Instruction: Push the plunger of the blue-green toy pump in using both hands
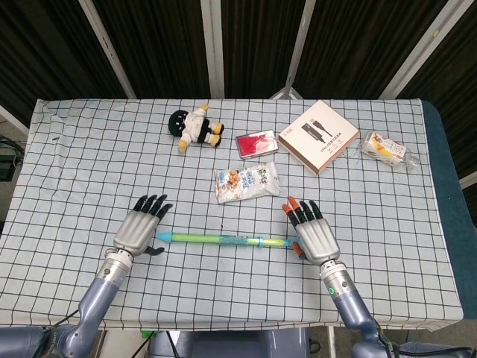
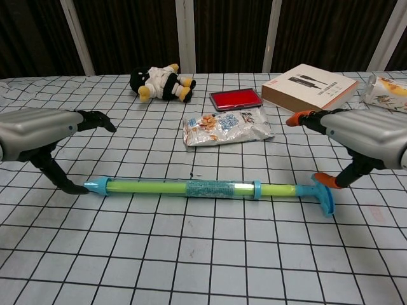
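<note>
One toy pump (image 2: 210,188) on the table — two hands, left hand (image 2: 38,130) and right hand (image 2: 365,136), both spread.

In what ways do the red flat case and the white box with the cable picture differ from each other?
The red flat case is smaller and lower than the white box, which is clearly thicker in the chest view. The case has a plain red top in a dark frame; the box is white with a cable picture and reddish edges. The case lies closer to the plush toy, the box closer to the bottle. Both lie flat on the checked cloth, untouched by either hand.
</note>
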Controlling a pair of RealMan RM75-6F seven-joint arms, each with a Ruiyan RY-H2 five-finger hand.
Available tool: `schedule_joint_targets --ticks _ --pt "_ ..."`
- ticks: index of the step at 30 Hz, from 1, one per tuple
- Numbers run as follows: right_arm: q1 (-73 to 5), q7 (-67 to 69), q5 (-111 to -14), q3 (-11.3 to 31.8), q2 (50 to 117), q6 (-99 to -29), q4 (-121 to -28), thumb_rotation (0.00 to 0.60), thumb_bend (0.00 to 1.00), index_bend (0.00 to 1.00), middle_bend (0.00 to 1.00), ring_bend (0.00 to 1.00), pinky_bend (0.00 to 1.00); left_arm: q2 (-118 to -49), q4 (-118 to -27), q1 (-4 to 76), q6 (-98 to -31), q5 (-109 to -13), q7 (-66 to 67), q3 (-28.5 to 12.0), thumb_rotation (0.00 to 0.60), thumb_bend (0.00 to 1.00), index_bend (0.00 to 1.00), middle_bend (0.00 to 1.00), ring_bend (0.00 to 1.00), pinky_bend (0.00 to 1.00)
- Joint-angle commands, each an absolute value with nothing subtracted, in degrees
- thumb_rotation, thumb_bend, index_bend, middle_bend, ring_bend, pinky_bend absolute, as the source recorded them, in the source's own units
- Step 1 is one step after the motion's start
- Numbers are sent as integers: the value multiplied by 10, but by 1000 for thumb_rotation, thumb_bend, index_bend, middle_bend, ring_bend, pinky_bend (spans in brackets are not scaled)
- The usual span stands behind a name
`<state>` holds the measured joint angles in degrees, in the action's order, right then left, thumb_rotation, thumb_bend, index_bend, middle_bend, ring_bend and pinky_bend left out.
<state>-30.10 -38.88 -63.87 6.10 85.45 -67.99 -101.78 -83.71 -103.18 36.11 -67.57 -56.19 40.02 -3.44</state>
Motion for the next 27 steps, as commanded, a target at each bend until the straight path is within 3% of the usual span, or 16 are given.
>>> schedule_joint_targets --ticks 1,7,17,27 --pt "-290 -376 -641 59 834 -692 -1026 600 428 0 0 0 0 -817 -1050 349 -687 -575 386 -28 600 187 130 0 0 0" --pt "-263 -337 -671 46 780 -717 -1021 600 426 0 0 0 0 -771 -1068 317 -729 -625 366 -6 600 182 127 0 0 0" --pt "-167 -180 -787 -9 681 -825 -953 600 425 0 0 0 0 -698 -1039 214 -859 -774 249 56 600 165 71 0 0 0" --pt "-81 -38 -854 -26 645 -944 -893 600 425 0 0 0 0 -665 -995 120 -956 -839 137 88 600 165 53 0 0 0"
